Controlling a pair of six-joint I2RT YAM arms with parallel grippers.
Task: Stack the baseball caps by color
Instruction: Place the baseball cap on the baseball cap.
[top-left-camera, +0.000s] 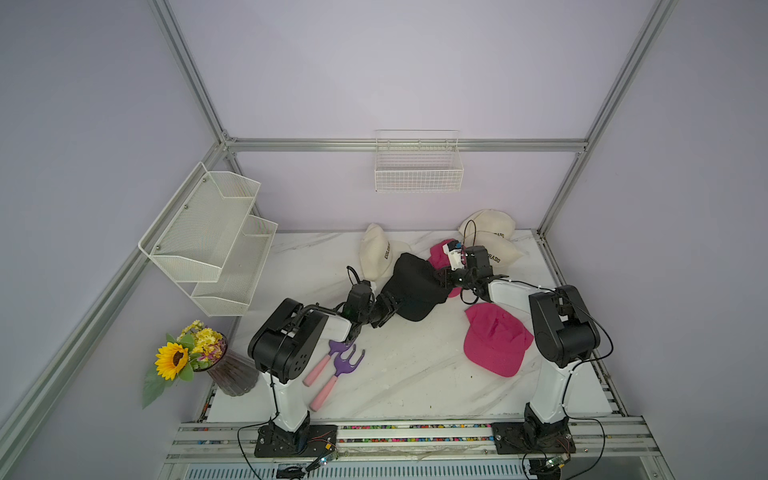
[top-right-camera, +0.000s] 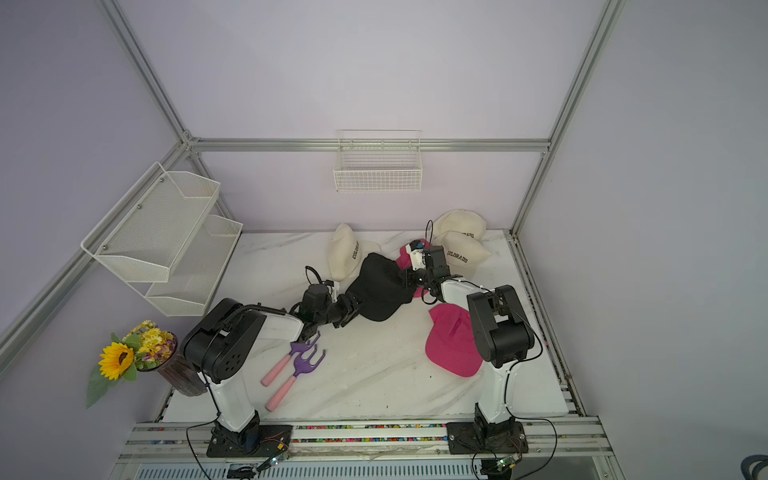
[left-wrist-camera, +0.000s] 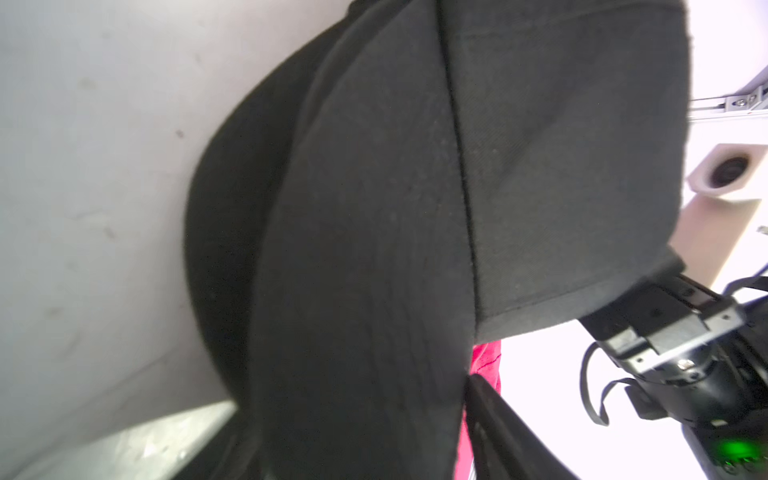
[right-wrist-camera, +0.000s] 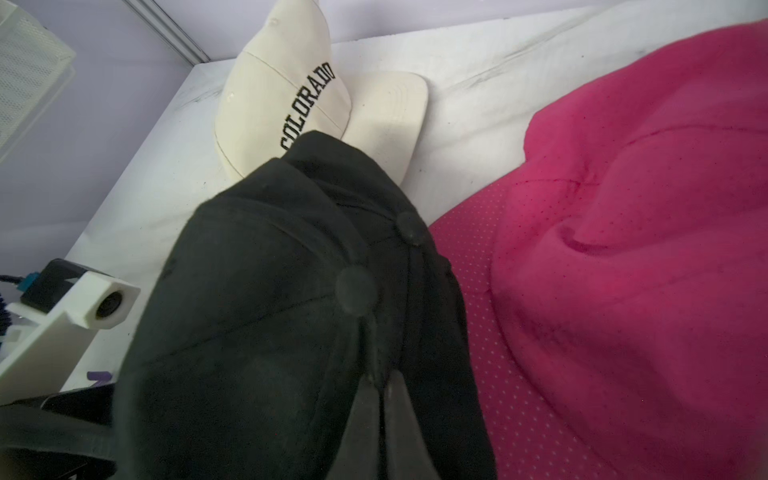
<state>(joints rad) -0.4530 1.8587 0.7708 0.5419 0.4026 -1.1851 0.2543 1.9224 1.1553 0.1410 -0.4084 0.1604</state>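
Note:
Black baseball caps (top-left-camera: 413, 286) (top-right-camera: 378, 286) hang between my two grippers at mid-table; two top buttons show in the right wrist view, so they are stacked. My left gripper (top-left-camera: 390, 308) (left-wrist-camera: 353, 415) is still part open around the brim side, and black fabric (left-wrist-camera: 415, 208) fills its jaws. My right gripper (top-left-camera: 441, 279) (right-wrist-camera: 380, 380) is shut, pinching the crown fabric (right-wrist-camera: 291, 332). One pink cap (top-left-camera: 494, 338) lies near the right arm. Another pink cap (top-left-camera: 437, 253) (right-wrist-camera: 623, 249) sits beneath the right gripper. A cream COLORADO cap (top-left-camera: 376, 251) (right-wrist-camera: 282, 95) lies at the back. Two more (top-left-camera: 494, 249) are stacked at the back right.
Two purple garden tools with pink handles (top-left-camera: 332, 370) lie beside the left arm. A vase of flowers (top-left-camera: 195, 357) stands at the front left. A mesh shelf (top-left-camera: 212, 237) hangs on the left wall, and a wire basket (top-left-camera: 417, 166) on the back wall.

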